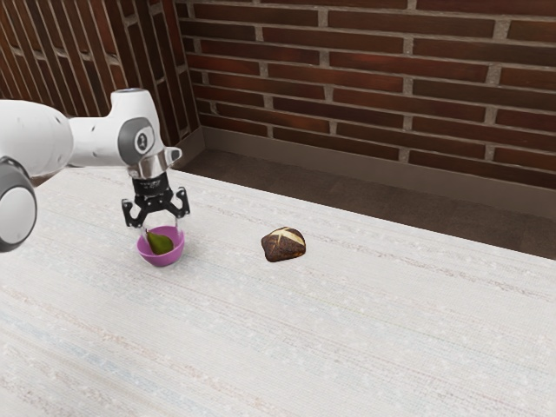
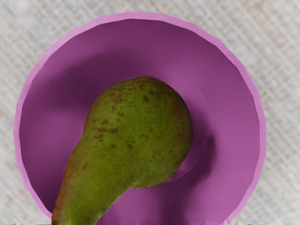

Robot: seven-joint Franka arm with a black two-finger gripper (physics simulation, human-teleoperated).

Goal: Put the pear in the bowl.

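Observation:
Directly over the bowl hangs my gripper (image 1: 160, 222), pointing down, its two fingers spread wide and apart from the pear. Below it the green pear (image 1: 160, 241) lies inside the purple bowl (image 1: 163, 260), its narrow end leaning toward the bowl's side. In the wrist view the pear (image 2: 136, 126) rests with its round end near the middle of the bowl (image 2: 234, 103) and its stem end at the rim. Whether the stem end touches the rim I cannot tell.
A dark brown, lumpy thing with pale stripes (image 1: 284, 245) sits on the whitish table (image 1: 347, 330), toward the exterior view's right from the bowl. Behind the table's far edge stands a brick wall (image 1: 365, 78).

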